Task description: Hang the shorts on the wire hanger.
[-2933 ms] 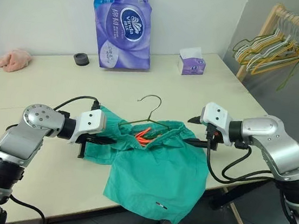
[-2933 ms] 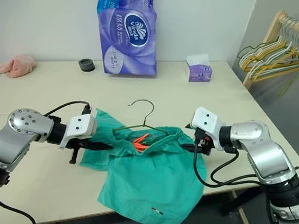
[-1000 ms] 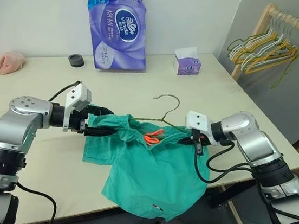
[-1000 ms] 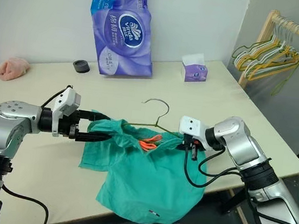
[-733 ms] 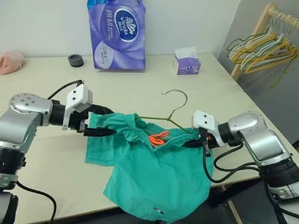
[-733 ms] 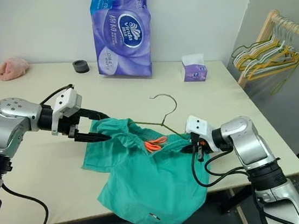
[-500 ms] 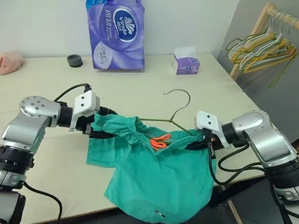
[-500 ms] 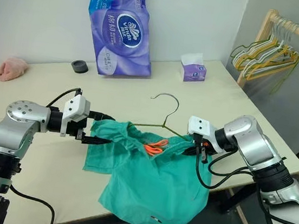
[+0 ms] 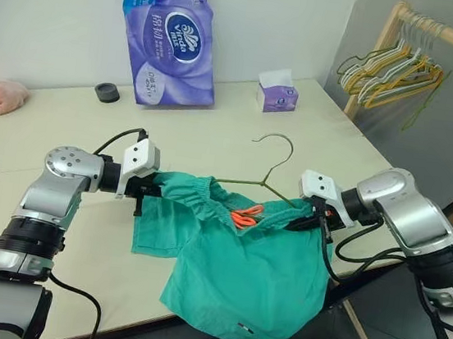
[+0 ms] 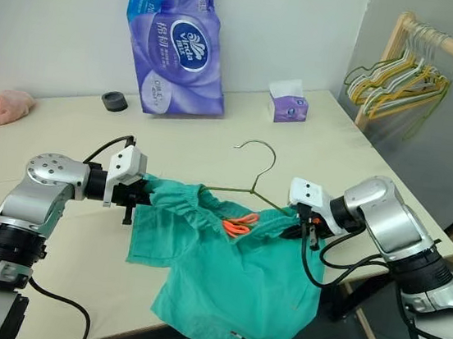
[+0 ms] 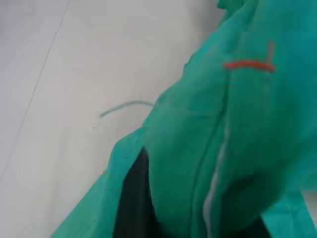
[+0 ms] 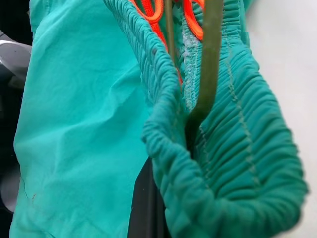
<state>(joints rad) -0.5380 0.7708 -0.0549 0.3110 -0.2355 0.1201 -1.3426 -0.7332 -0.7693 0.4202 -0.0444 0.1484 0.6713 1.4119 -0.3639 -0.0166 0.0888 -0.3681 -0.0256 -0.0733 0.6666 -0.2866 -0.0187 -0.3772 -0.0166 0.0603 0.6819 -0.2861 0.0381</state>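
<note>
The teal shorts (image 9: 240,262) lie on the table, their legs drooping over its front edge. The waistband is stretched between my two grippers, and an orange drawstring (image 9: 246,215) shows at its middle. The olive wire hanger (image 9: 278,155) has its lower part inside the waistband and its hook sticking out toward the back. My left gripper (image 9: 154,187) is shut on the waistband's left end, where fabric (image 11: 237,124) drapes over a dark finger (image 11: 131,198). My right gripper (image 9: 307,221) is shut on the right end, where the hanger wire (image 12: 210,64) runs into the gathered elastic (image 12: 247,148).
A purple tissue pack (image 9: 169,34), a small tissue box (image 9: 276,99) and a black ring (image 9: 107,92) stand at the table's back. A pink cloth lump (image 9: 0,98) lies far left. A wooden rack with several hangers (image 9: 396,70) stands to the right, beyond the table (image 9: 64,282).
My left gripper's fingers, spread apart before, have closed on the waistband's left end. The right gripper has closed on the right end. The head camera has shifted slightly.
</note>
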